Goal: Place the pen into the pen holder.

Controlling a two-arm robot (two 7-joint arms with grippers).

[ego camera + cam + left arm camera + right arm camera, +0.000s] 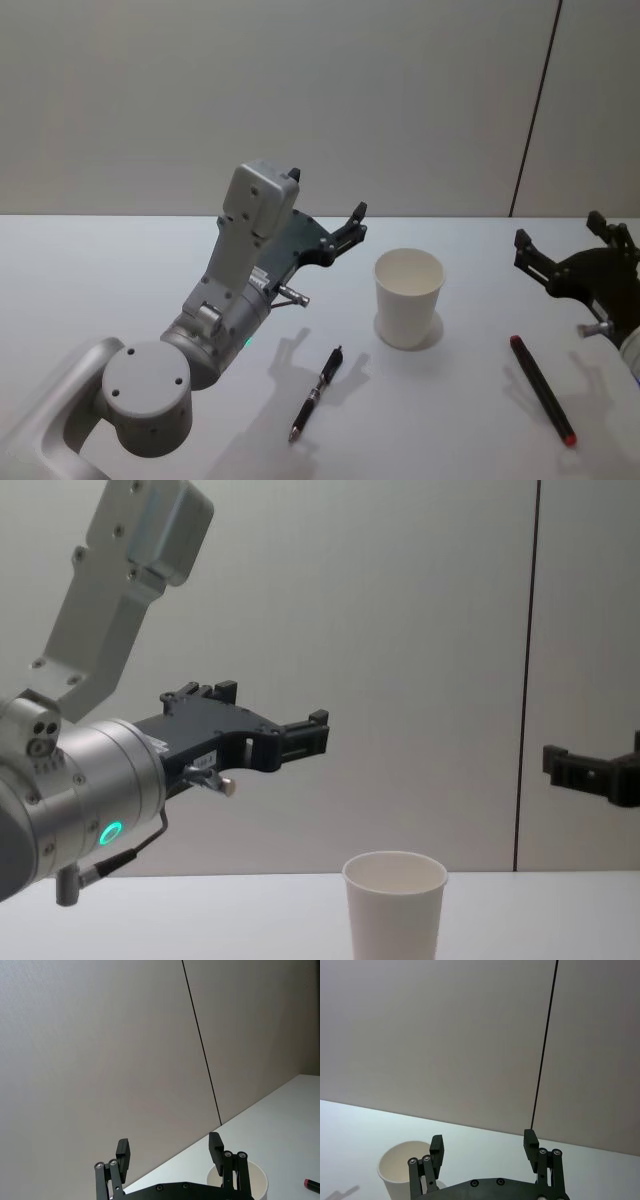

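- Left claw (170,1151), fingers apart, hovers left of the plain white paper cup (408,300).
- Slim black pen (317,393) lies on the white worktop (100,280), front-left of the cup.
- Dark red-tipped pen (541,388) lies front-right of the cup.
- Right claw (560,235), fingers apart, hovers right of the cup.

The head camera looks forward and down onto the desk (80,260), while the chest camera sits lower, facing level across it toward the wall (400,630). The wrist cameras sit close behind the left hand (170,1146) and the right hand (483,1141), tilted up at that wall. All four views share the pen holder (408,297).
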